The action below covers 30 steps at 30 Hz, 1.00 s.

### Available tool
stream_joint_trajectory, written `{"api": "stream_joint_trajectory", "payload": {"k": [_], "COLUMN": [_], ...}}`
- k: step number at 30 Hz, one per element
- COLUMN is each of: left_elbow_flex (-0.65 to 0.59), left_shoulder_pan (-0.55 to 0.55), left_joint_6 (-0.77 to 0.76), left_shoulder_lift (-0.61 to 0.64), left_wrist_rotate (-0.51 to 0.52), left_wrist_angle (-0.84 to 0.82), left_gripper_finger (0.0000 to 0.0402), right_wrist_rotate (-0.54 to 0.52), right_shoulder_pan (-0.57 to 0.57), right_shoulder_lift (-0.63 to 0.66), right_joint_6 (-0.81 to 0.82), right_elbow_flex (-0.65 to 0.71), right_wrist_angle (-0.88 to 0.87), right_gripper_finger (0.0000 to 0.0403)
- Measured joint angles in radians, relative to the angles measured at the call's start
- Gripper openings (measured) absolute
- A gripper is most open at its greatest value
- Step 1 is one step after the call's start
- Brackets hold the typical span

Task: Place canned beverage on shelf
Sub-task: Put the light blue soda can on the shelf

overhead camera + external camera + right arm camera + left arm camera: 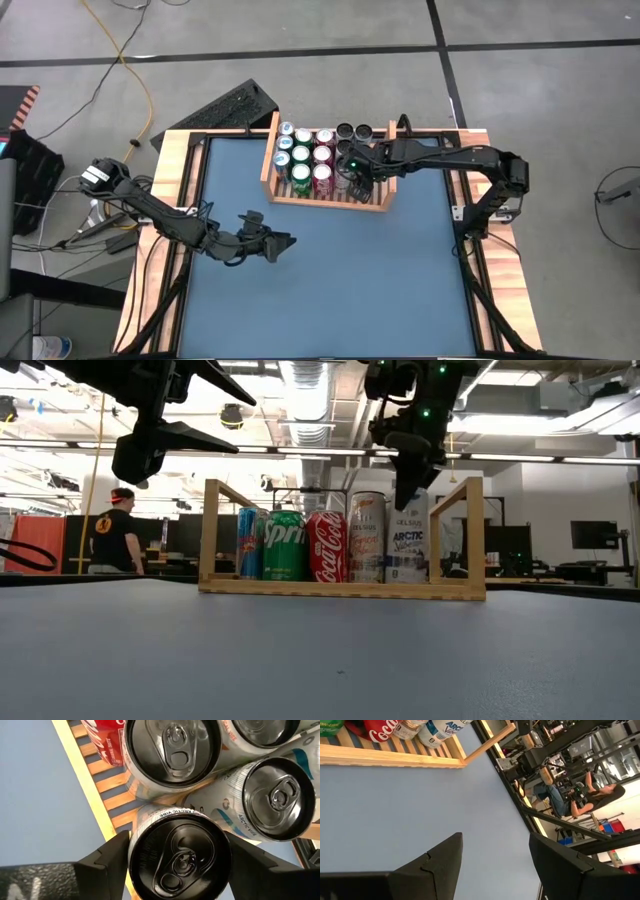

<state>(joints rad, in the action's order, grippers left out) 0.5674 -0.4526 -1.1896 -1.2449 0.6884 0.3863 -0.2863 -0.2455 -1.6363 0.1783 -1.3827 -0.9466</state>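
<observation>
Across the table's far end, the shelf (273,150) sits nearly full. My right gripper (175,852) straddles the white can (180,855) in its front row; looks like I'm about to grip it, though contact's hard to judge. Next: close, then lift straight up. Left gripper (283,243) hangs open, empty.

Two dark jointed arms with black wedge-shaped fingers (437,865); a green light glows on the right wrist.
</observation>
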Motion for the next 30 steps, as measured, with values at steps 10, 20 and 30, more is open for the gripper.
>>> {"api": "stream_joint_trajectory", "payload": {"k": [10, 20, 30], "left_elbow_flex": [0.0, 0.0, 0.0], "left_shoulder_pan": [0.0, 0.0, 0.0], "left_joint_6": [0.002, 0.001, 0.014], "left_shoulder_lift": [0.0, 0.0, 0.0], "left_wrist_rotate": [0.0, -0.002, -0.012], "left_wrist_angle": [0.0, 0.001, 0.012], "left_gripper_finger": [0.0218, 0.0218, 0.0218], "right_wrist_rotate": [0.041, 0.054, 0.105], "right_shoulder_pan": [-0.021, -0.033, -0.05], "right_shoulder_lift": [0.0, 0.0, 0.0], "right_joint_6": [-0.003, -0.003, 0.007], "right_elbow_flex": [0.0, 0.0, 0.0], "right_wrist_angle": [-0.002, -0.002, -0.012], "right_gripper_finger": [0.0265, 0.0266, 0.0278]}}
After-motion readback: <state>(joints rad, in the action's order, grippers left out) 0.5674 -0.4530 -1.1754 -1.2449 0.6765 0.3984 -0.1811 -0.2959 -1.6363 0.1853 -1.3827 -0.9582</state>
